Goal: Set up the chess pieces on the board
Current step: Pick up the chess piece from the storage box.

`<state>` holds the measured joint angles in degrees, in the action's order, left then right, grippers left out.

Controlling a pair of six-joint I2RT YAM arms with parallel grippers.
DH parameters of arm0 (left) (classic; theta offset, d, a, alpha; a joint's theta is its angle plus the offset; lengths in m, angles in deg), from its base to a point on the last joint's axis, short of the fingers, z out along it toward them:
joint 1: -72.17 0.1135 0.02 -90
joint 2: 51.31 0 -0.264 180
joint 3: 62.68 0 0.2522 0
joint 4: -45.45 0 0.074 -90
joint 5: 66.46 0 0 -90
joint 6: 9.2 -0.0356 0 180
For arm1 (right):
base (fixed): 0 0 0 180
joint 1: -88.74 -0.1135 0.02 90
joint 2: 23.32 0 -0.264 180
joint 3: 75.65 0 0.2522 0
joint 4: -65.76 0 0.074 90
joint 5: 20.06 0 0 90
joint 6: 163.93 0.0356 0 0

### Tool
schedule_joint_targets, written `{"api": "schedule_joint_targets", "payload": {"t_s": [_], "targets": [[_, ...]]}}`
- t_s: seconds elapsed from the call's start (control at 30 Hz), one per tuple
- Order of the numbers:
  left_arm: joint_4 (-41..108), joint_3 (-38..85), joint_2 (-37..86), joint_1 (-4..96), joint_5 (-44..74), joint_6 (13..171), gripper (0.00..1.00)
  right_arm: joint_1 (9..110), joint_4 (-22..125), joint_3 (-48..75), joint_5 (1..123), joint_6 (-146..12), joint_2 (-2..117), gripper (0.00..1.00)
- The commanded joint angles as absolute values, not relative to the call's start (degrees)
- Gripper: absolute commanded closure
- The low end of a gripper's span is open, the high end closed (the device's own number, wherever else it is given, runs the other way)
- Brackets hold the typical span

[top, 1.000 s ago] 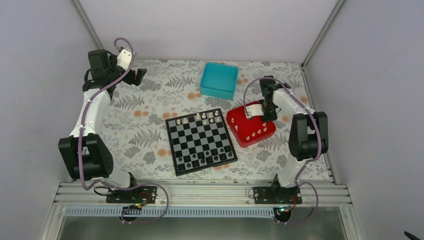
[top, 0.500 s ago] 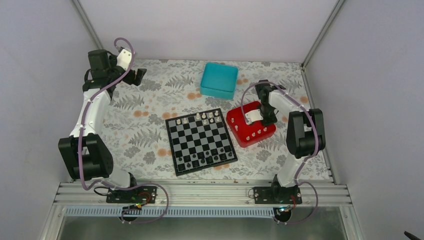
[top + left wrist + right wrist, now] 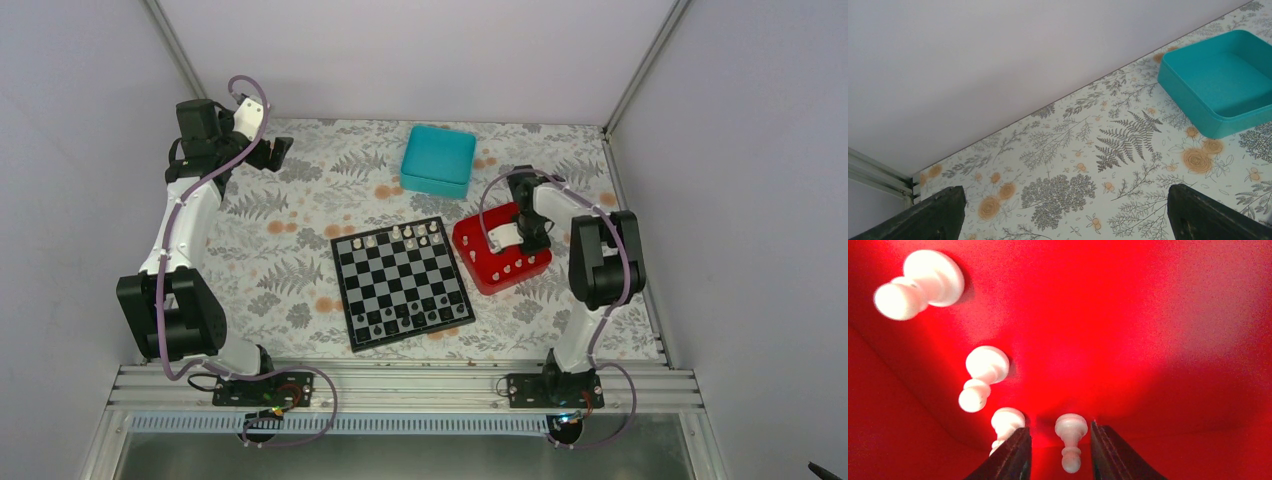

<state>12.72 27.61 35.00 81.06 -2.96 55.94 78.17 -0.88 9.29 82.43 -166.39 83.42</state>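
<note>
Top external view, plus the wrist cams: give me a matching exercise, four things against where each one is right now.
Things:
1. teal box
2. chessboard
3. red tray
4. left gripper

Places:
A. under the right gripper
B. far left, open above the tablecloth
C. middle of the tablecloth
D. far side, beyond the chessboard

Pairs: 1-D, 2-C, 3-A, 4-B.

I see the board [image 3: 403, 283] lying flat in the middle of the counter [image 3: 280, 250], slightly turned, with black and light-grey checks. White chess pieces [image 3: 400, 235] stand along its far row. More white pawns [image 3: 983, 375] sit in the red tray [image 3: 480, 262] just right of it, four showing up close, heads toward the camera.
</note>
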Motion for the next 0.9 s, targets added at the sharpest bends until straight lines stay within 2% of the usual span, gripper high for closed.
{"api": "schedule_joint_targets", "payload": {"t_s": [0.0, 0.17, 0.5, 0.87], "targets": [[12.89, 27.37, 34.73, 81.31, -3.29, 55.31, 0.00, 77.48, 0.20, 8.59, 83.49, -167.01, 84.43, 0.69], [12.96, 27.42, 34.99, 81.27, -3.41, 55.32, 0.00, 77.40, -0.34, 9.01, 84.35, -167.16, 84.53, 0.80], [12.89, 27.54, 35.13, 81.27, -3.68, 55.31, 0.00, 77.16, -1.14, 10.88, 86.49, -166.73, 84.42, 0.91], [12.71, 27.81, 35.03, 81.31, -3.72, 55.31, 0.00, 73.42, -8.34, 23.46, 85.93, -163.40, 82.67, 0.92]]}}
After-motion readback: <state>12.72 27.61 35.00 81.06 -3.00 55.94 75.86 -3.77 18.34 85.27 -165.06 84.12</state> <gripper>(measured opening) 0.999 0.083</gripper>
